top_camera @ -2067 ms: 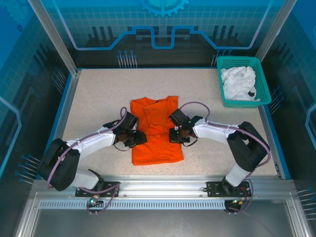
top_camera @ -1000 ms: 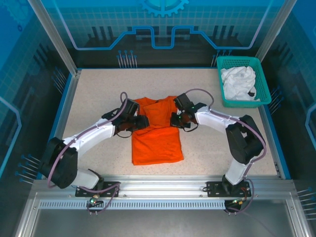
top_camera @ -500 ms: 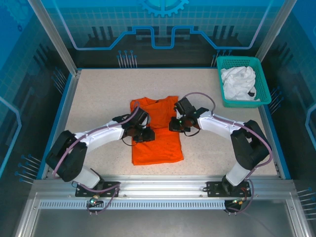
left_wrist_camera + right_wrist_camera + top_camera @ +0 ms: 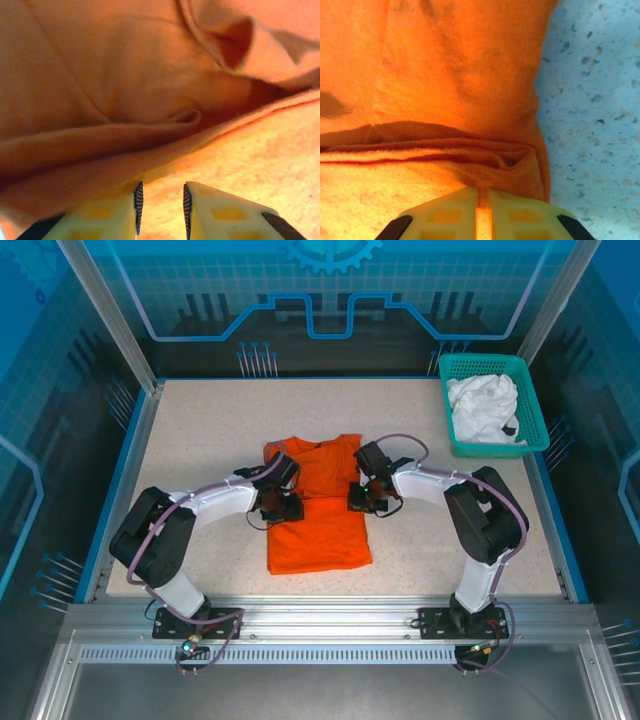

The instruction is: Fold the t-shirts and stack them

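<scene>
The orange t-shirt (image 4: 320,537) lies flat in the middle of the table, collar away from the arms, its sides folded in to a narrow strip. My left gripper (image 4: 281,506) rests on its left edge at mid-length. In the left wrist view the left gripper (image 4: 161,197) is open, its fingers a small way apart over orange cloth (image 4: 125,75). My right gripper (image 4: 363,497) sits on the right edge. In the right wrist view the right gripper (image 4: 481,192) is nearly shut, with a fold of the orange shirt (image 4: 460,75) pinched at its tips. The white t-shirt (image 4: 482,405) lies crumpled in the basket.
The teal lattice basket (image 4: 483,361) stands at the table's back right corner. Bare speckled tabletop (image 4: 200,430) surrounds the orange shirt on all sides. A raised blue rim (image 4: 128,470) and glass walls bound the table.
Both grippers went up toward the collar, then came back down to the shirt's mid-length. The shirt's outline is nearly the same.
</scene>
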